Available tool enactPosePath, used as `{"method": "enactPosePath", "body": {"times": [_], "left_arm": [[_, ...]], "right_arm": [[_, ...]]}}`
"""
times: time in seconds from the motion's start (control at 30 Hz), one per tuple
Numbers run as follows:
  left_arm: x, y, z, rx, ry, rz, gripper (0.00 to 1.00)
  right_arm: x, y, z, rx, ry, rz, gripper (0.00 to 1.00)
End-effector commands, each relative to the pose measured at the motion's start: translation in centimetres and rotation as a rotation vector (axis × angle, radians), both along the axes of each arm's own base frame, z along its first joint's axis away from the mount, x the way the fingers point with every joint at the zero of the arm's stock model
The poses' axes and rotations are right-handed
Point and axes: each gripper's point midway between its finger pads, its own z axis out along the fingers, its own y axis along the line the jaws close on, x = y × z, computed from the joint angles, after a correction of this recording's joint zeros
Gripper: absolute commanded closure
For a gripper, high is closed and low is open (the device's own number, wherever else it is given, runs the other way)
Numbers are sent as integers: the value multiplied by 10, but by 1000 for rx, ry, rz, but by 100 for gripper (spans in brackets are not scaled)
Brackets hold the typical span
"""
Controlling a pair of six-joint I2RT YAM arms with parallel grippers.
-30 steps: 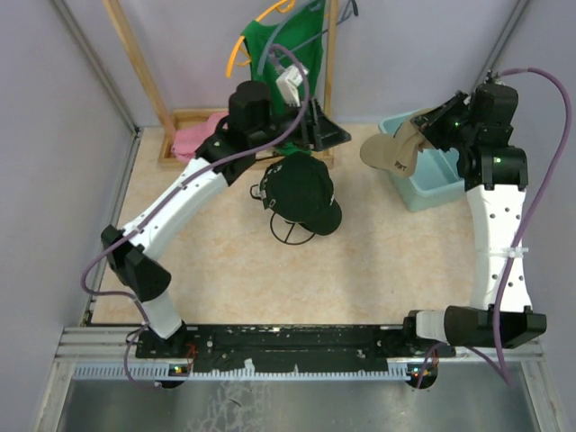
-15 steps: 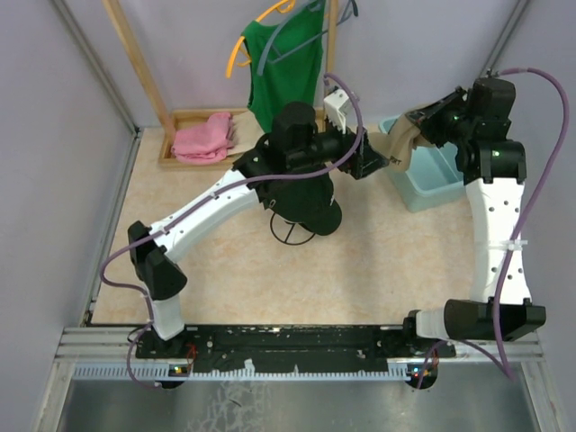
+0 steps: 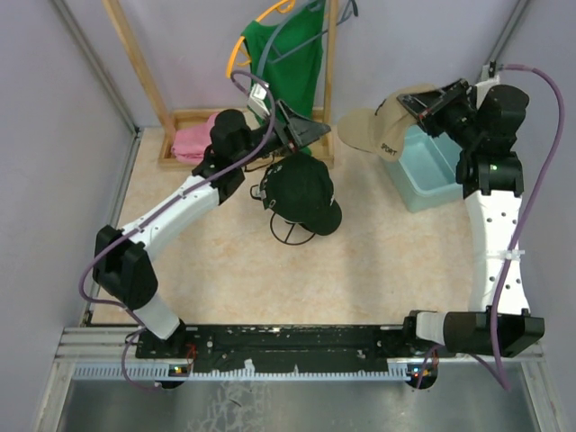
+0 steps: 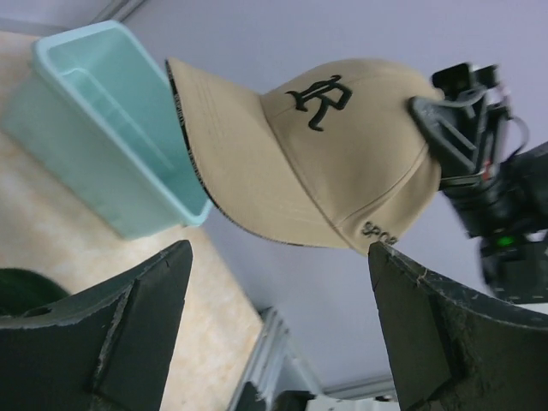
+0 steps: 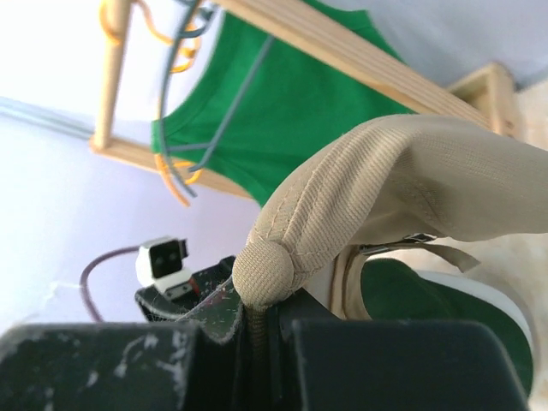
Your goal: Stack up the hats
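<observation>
My right gripper [image 3: 430,104] is shut on the crown of the tan hat [image 3: 385,126] and holds it in the air left of the teal bin, brim pointing left. In the right wrist view the jaws [image 5: 257,321] pinch the fabric under the tan hat's [image 5: 411,184] top button. A black hat [image 3: 304,189] sits on a wire stand [image 3: 290,230] in the middle. My left gripper [image 3: 302,133] is open and empty, just behind the black hat. Its wrist view shows the tan hat [image 4: 317,145] with dark lettering beyond its open fingers [image 4: 128,325]. No white hat shows.
A teal bin [image 3: 430,169] stands at the back right and also shows in the left wrist view [image 4: 94,120]. A pink cloth [image 3: 193,139] lies in a wooden tray at the back left. A green shirt [image 3: 290,63] hangs on a wooden rack behind.
My left gripper reached right toward the tan hat, then swung back behind the black hat. My right gripper raised the tan hat and moved it a little left.
</observation>
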Motion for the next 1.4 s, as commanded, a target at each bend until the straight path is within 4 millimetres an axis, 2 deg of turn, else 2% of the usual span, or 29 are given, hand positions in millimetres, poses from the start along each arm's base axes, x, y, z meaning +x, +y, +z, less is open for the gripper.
{"method": "enactPosePath", "body": {"times": [0.0, 0.13, 0.3, 0.53, 0.67, 0.93, 1.2, 1.27, 1.37], "left_arm": [[-21, 7, 60, -234, 27, -145, 11], [-17, 12, 55, -268, 86, -219, 11], [-9, 22, 47, -273, 116, -232, 10], [5, 35, 44, -269, 122, -222, 10], [7, 32, 47, -274, 121, -244, 9], [7, 20, 38, -247, 139, -354, 9], [4, 14, 41, -236, 136, -415, 11], [5, 13, 39, -237, 141, -423, 16], [1, 10, 37, -239, 147, -458, 33]], "right_arm": [[-35, 24, 70, -17, -305, 167, 100], [-43, 34, 79, -23, -358, 261, 100], [-52, 44, 89, -15, -393, 355, 100], [-60, 56, 87, -7, -368, 491, 100], [-66, 61, 82, -21, -364, 543, 100], [-79, 81, 82, -32, -384, 690, 100], [-87, 95, 75, -44, -374, 793, 100], [-88, 98, 70, -44, -354, 812, 100], [-85, 99, 63, -45, -334, 816, 100]]}}
